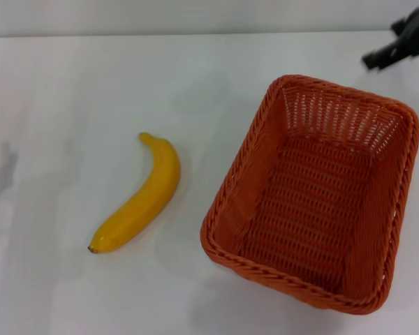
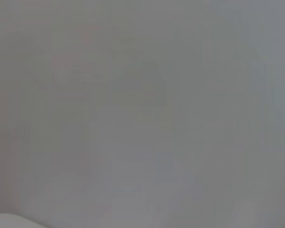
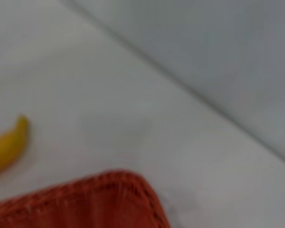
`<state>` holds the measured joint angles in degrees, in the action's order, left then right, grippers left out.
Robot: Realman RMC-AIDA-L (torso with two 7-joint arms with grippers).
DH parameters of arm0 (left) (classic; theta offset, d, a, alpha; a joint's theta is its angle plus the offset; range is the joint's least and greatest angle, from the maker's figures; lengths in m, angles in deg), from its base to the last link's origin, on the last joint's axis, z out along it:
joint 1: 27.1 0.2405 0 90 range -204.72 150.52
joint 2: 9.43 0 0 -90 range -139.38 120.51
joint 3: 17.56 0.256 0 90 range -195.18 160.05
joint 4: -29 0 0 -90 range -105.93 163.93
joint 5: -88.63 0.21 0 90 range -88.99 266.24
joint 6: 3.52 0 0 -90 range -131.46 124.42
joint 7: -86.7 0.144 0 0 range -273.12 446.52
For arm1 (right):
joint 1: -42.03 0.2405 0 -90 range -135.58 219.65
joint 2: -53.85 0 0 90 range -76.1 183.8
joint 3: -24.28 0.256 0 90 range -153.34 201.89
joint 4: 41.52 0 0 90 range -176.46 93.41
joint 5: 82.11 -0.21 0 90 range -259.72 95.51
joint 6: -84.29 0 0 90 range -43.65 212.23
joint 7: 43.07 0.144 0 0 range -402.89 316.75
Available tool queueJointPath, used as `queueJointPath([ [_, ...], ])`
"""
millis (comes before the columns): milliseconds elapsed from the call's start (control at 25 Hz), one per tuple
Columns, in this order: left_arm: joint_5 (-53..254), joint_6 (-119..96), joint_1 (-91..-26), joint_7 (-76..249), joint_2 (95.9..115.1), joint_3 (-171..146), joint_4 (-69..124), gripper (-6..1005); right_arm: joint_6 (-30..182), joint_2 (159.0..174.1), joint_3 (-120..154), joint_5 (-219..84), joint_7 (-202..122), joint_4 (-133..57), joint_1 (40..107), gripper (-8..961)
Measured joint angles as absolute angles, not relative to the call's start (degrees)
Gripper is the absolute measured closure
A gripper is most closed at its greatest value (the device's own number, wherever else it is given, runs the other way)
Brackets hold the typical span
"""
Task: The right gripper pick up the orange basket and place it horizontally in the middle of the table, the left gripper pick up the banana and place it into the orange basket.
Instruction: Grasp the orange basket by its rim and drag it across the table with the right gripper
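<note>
The orange basket (image 1: 318, 192) stands empty on the right half of the white table (image 1: 91, 98), its long side running from near to far and turned a little. One corner of the orange basket (image 3: 85, 202) shows in the right wrist view. The yellow banana (image 1: 140, 199) lies on the table to the basket's left, apart from it; its end also shows as banana (image 3: 7, 147). A black tip of my right gripper (image 1: 401, 42) hangs at the far right, beyond the basket's far corner, touching nothing. My left gripper is out of view.
The table's far edge (image 1: 195, 35) meets a pale wall. The left wrist view shows only a blank grey surface. A faint shadow lies on the table at the left edge (image 1: 3, 167).
</note>
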<state>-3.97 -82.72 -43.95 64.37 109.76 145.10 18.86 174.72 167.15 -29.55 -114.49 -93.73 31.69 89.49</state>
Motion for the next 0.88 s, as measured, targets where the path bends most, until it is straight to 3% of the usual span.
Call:
queueJointPath([
  [80, -3.9, -82.71, -43.89, 64.37, 109.75, 144.98, 18.89, 201, 172.37, 168.92, -31.6, -110.84, -94.16, 27.92, 91.07, 115],
  [120, -3.91, -82.71, -43.85, 64.37, 109.75, 144.97, 18.95, 201, 171.09, 169.11, -33.1, -110.46, -94.17, 25.79, 91.64, 117],
  [440, -3.91, -82.71, -43.94, 64.38, 109.74, 145.12, 18.98, 205, 160.81, 168.76, -39.53, -110.41, -93.86, 9.75, 96.32, 143],
  [800, -3.92, -82.71, -44.18, 64.38, 109.74, 145.09, 18.98, 208, 160.36, 168.59, -40.88, -107.48, -93.82, 4.93, 99.29, 205],
  [880, -3.92, -82.71, -44.2, 64.38, 109.75, 144.93, 18.98, 209, 160.75, 168.62, -41.06, -105.3, -93.59, 4.63, 99.94, 281],
])
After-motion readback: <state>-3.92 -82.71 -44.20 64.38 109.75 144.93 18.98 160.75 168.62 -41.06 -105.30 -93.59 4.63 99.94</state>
